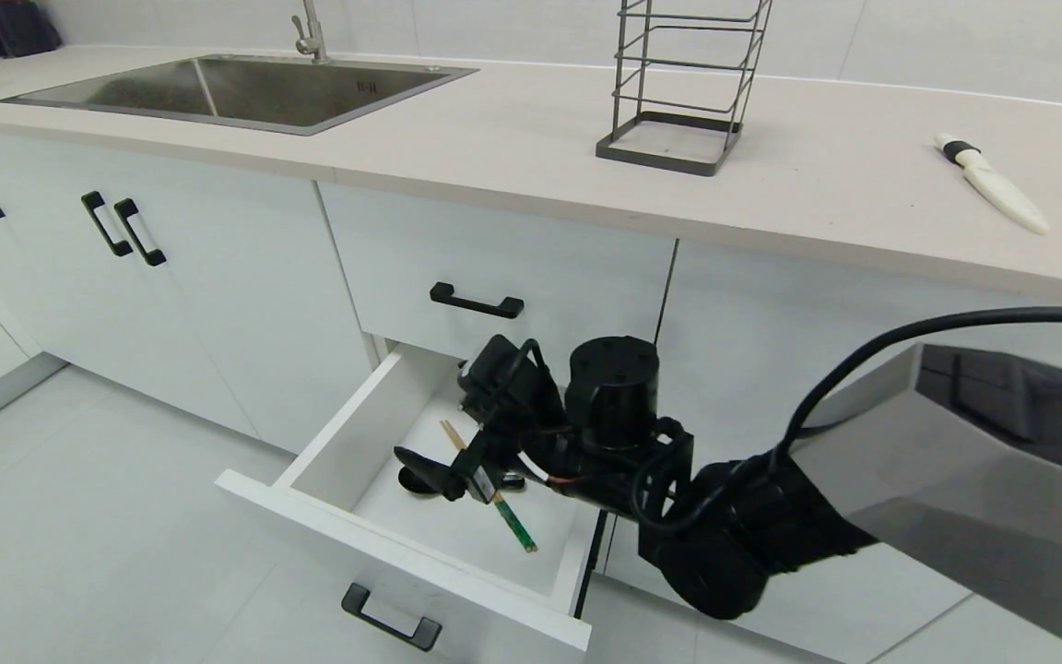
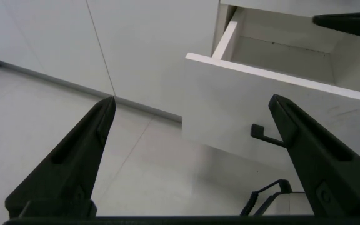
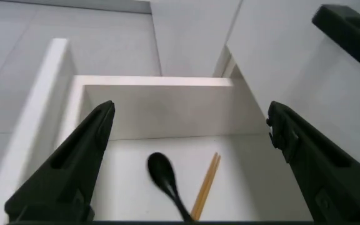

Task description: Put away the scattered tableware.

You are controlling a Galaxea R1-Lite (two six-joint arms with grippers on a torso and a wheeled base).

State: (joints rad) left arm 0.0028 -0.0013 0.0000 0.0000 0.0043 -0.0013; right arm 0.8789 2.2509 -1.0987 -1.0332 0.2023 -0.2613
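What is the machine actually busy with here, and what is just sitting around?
Part of the job:
black spoon and chopsticks, both lying in the open drawer
white knife, on the counter

Just lying about:
wire rack
sink
tap

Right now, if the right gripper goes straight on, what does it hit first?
The right gripper points into the open drawer: probably its floor or far wall first, close by the black spoon. Depth is unclear.
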